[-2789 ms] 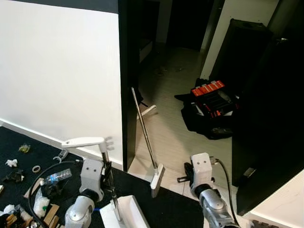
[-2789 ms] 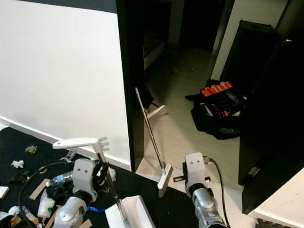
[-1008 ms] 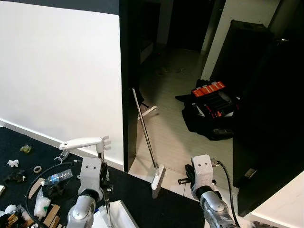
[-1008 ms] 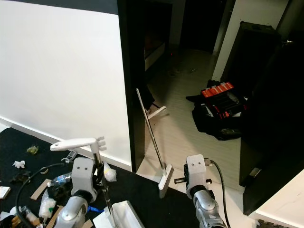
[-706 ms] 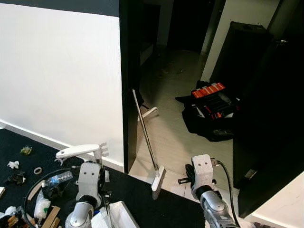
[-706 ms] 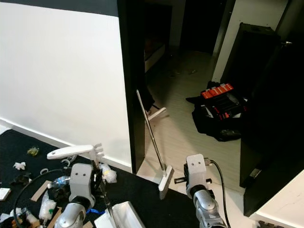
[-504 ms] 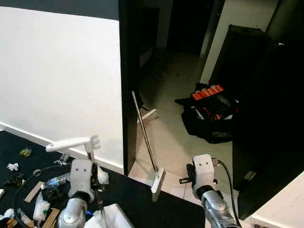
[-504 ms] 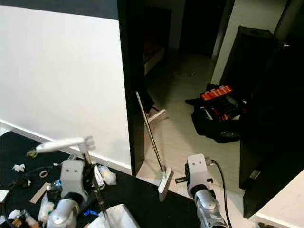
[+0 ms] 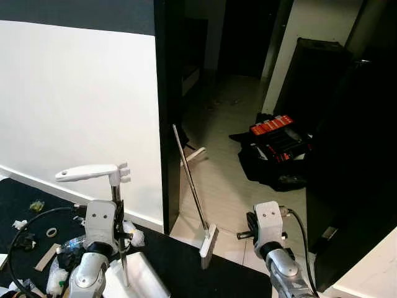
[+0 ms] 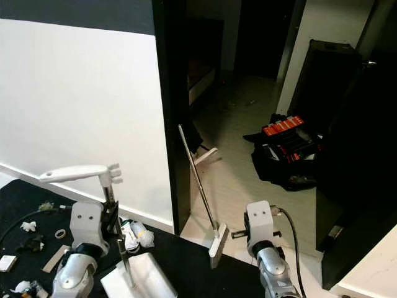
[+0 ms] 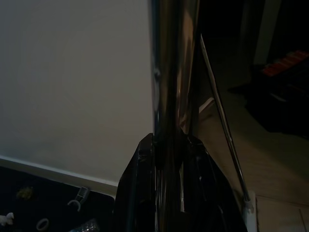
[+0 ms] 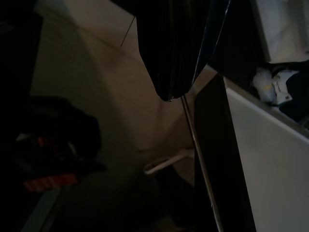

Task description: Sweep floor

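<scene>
A: Head cam?
B: Left gripper (image 9: 118, 218) low on the left, pinching the dustpan pole (image 9: 116, 205); white dustpan (image 9: 138, 277) sits on the black mat (image 9: 205, 279). Broom (image 9: 193, 195) leans vs the black door frame (image 9: 169, 112), head on pale tile. Litter (image 9: 37, 239) on the mat's left. Right arm (image 9: 273, 242) low on the right.
A: L wrist?
B: Black fingers (image 11: 140, 188) clamped on the shiny pole (image 11: 175, 72); broom handle (image 11: 222, 121) beyond.
A: R wrist?
B: Dark. Right gripper (image 12: 176, 48), can't tell its state. Broom handle (image 12: 200, 159) by the frame, red-black toolbox (image 12: 48, 179) beyond.
</scene>
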`<state>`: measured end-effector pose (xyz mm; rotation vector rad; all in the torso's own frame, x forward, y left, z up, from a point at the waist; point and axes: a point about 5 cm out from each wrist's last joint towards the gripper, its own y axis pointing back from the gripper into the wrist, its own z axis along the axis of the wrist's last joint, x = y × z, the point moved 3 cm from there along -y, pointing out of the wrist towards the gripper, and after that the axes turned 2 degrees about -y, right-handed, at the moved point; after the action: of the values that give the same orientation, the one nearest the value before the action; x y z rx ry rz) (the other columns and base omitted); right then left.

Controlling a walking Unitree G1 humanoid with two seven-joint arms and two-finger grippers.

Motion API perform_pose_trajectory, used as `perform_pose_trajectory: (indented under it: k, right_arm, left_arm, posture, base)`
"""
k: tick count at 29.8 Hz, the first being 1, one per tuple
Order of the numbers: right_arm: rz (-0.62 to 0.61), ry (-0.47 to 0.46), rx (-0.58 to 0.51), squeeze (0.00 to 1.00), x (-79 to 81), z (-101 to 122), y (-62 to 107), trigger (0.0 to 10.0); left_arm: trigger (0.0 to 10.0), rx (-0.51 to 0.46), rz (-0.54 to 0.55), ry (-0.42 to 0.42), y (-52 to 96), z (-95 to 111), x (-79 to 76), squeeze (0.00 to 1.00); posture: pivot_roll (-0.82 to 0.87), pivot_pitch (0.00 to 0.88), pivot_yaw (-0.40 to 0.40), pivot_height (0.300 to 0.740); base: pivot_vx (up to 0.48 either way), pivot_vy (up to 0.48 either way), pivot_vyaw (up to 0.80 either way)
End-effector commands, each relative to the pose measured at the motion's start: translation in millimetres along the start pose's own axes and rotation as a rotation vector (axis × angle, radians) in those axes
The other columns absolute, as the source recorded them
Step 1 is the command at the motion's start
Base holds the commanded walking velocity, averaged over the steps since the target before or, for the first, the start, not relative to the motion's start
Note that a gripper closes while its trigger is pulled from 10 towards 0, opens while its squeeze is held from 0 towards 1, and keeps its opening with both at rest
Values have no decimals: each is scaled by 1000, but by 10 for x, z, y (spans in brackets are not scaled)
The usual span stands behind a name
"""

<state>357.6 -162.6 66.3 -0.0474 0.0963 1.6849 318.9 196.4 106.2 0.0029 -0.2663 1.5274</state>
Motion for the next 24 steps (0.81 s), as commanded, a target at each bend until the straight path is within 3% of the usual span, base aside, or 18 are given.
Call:
perform_pose_trajectory:
  k: [1, 24]
  right_arm:
    - [9, 21, -10, 0, 10, -2, 21, 10000]
    - [15, 38, 1, 0, 77, -13, 8, 10000]
  left_arm:
    - [10000, -42, 6, 13, -18, 96, -60, 0]
    - [10000, -7, 12, 24, -64, 80, -131, 0]
  posture:
    - [-16, 73, -8, 740]
    - [-9, 76, -14, 740]
  base:
    - [0, 0, 0]
    - [0, 0, 0]
